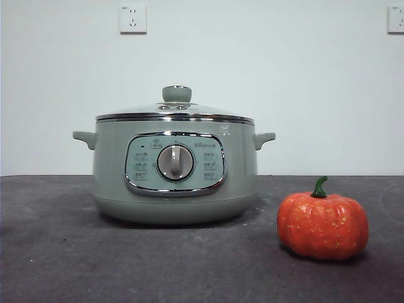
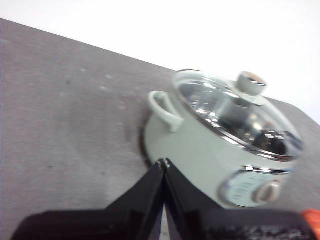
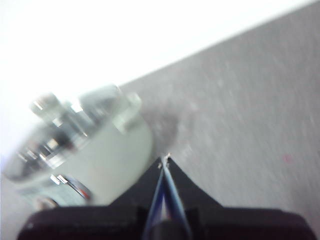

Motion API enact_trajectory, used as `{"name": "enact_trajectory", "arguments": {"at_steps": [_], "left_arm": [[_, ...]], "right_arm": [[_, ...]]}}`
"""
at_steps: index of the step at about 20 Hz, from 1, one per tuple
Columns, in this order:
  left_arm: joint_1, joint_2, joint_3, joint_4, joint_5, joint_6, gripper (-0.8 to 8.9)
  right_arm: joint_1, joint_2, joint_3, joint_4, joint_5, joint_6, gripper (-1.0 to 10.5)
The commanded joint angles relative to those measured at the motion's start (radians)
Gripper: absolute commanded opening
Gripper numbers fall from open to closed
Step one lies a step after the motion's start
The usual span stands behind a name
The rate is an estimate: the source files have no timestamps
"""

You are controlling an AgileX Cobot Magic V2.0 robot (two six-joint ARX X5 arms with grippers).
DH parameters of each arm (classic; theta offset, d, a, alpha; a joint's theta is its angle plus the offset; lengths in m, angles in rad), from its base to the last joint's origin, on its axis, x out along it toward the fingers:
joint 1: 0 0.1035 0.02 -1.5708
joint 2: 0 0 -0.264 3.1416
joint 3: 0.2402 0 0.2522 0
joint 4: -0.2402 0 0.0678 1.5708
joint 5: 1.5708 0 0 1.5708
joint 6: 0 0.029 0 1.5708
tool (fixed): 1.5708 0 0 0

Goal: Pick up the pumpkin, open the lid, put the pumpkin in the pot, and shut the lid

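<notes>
The sage-green pot (image 1: 175, 170) stands on the dark table, left of centre in the front view, its control panel and silver dial facing the camera. The glass lid (image 1: 175, 112) with its green knob rests on the pot. The small orange pumpkin (image 1: 322, 224) with a green stem sits on the table to the pot's right, a little nearer the camera. My left gripper (image 2: 163, 162) is shut and empty, held above the table beside the pot (image 2: 220, 150) and its lid (image 2: 237, 112). My right gripper (image 3: 165, 160) is shut too, empty, beside the blurred pot (image 3: 85, 150).
A pale wall stands behind the table, with a power socket (image 1: 132, 19) above the pot and another socket (image 1: 396, 19) at the far right. Neither arm shows in the front view.
</notes>
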Motion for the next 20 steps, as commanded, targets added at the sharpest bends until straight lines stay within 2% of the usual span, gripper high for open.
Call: {"name": "enact_trajectory", "arguments": {"at_steps": [1,6,11,16,20], "left_arm": [[0.002,0.074,0.083,-0.036,0.069,0.047,-0.07],[0.002,0.225,0.252,-0.152,0.177,0.192,-0.07],[0.002,0.35,0.408,-0.297,0.262,0.333,-0.07],[0.0,0.431,0.523,-0.423,0.314,0.44,-0.08],[-0.002,0.473,0.582,-0.52,0.346,0.495,-0.08]], "right_arm": [[0.002,0.082,0.101,-0.014,-0.053,-0.005,-0.1],[0.002,0.262,0.293,-0.152,-0.185,-0.108,-0.1],[0.01,0.443,0.501,-0.415,-0.299,-0.302,-0.1],[0.05,0.589,0.678,-0.667,-0.307,-0.478,-0.1],[0.08,0.662,0.768,-0.805,-0.305,-0.56,-0.1]]}}
